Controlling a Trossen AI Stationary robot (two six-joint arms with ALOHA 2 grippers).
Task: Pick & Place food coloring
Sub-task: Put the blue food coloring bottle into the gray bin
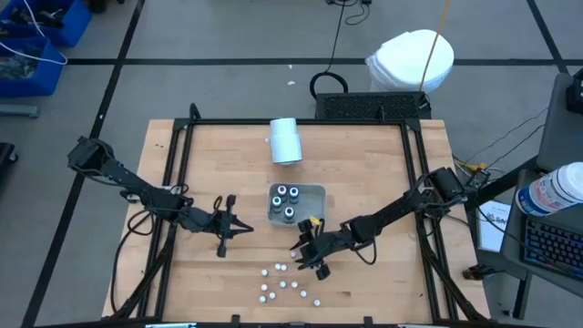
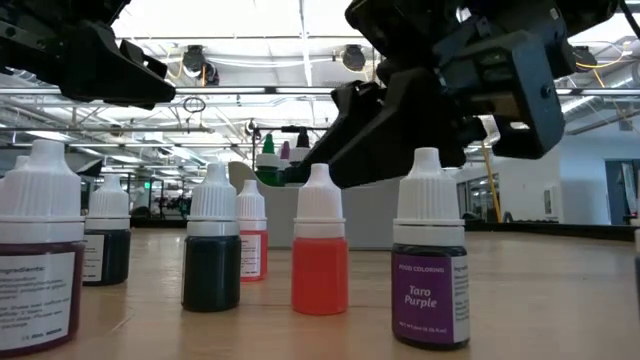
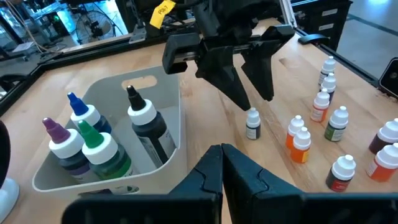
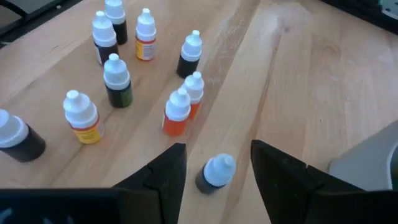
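Note:
Several small food coloring bottles (image 1: 284, 284) stand upright on the wooden table near its front edge; they also show in the right wrist view (image 4: 118, 84). Four larger bottles with coloured tips (image 3: 93, 140) stand in the grey tray (image 1: 319, 192). My right gripper (image 4: 217, 149) is open. It hovers over one small dark bottle with a white cap (image 4: 214, 173), which stands apart from the cluster. Its fingers stand on either side of that bottle and above it (image 3: 252, 123), without touching. My left gripper (image 3: 222, 165) is shut and empty, left of the tray (image 1: 239, 228).
A white cylinder (image 1: 285, 141) lies on the table beyond the tray. Black frame rails (image 1: 178, 182) run along the table's left and right sides. The tray's wall (image 3: 171, 118) stands close to my right gripper, on its far side.

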